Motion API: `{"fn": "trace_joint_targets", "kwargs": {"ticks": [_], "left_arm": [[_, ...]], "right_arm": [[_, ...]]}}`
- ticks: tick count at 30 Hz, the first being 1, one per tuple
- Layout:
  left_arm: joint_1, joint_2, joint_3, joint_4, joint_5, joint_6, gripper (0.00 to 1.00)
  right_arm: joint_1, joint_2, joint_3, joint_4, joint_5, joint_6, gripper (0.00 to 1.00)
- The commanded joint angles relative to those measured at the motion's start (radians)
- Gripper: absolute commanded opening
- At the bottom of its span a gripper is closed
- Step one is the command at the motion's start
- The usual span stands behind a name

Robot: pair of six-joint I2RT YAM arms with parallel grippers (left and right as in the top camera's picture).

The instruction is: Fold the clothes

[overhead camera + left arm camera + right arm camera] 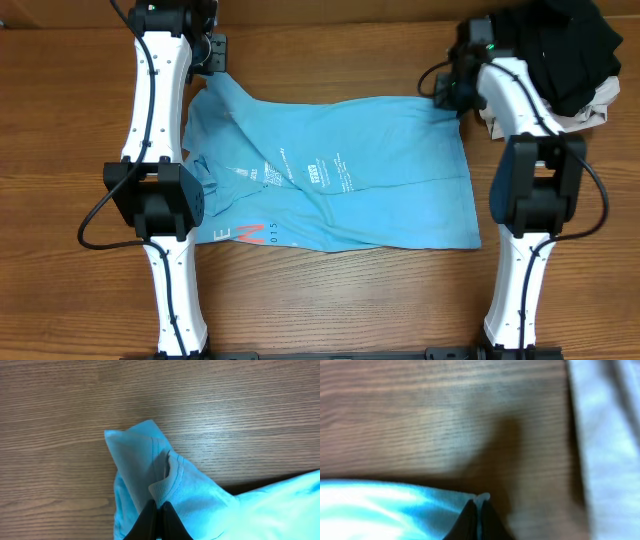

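One t-shirt; left end effector and right end effector each clamped on a corner

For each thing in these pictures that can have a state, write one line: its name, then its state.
t-shirt: spread flat on the table, creased, both far corners pinched.
left gripper: shut on a corner of the t-shirt.
right gripper: shut on the t-shirt's other far corner.
black garment: bunched in a heap, not held.
beige garment: crumpled under the black garment, not held.
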Motion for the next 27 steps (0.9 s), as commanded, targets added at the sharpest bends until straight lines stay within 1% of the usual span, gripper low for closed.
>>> {"fn": "trace_joint_targets", "kwargs": {"ticks": [1,5,11,16,19,23,27], "left_arm": [[-0.003,-0.101,0.018,-0.010,-0.013,0.011,0.04],[-0.003,-0.121,0.018,-0.058,-0.013,0.011,0.04],[-0.002,-0.121,0.017,-0.164,-0.018,0.011,0.04],[0.007,-0.121,0.017,-0.265,-0.006,0.002,0.04],[0.009,-0.121,0.017,-0.341,-0.005,0.001,0.04],[0.009,-0.121,0.017,-0.406,-0.002,0.001,0.04],[0.009,-0.121,0.016,-0.407,0.067,0.001,0.04]], "right_arm": [[-0.047,-0.128,0.107,-0.120,-0.132,-0.001,0.04],[-0.069,-0.188,0.111,-0.237,-0.201,-0.015,0.04],[-0.074,-0.269,0.110,-0.386,-0.203,-0.028,0.04],[-0.074,-0.289,0.110,-0.489,-0.202,-0.028,0.04],[-0.074,-0.289,0.110,-0.533,-0.199,-0.028,0.04],[-0.074,-0.300,0.110,-0.563,-0.191,-0.027,0.04],[-0.074,-0.330,0.110,-0.593,-0.173,-0.027,0.04]]}}
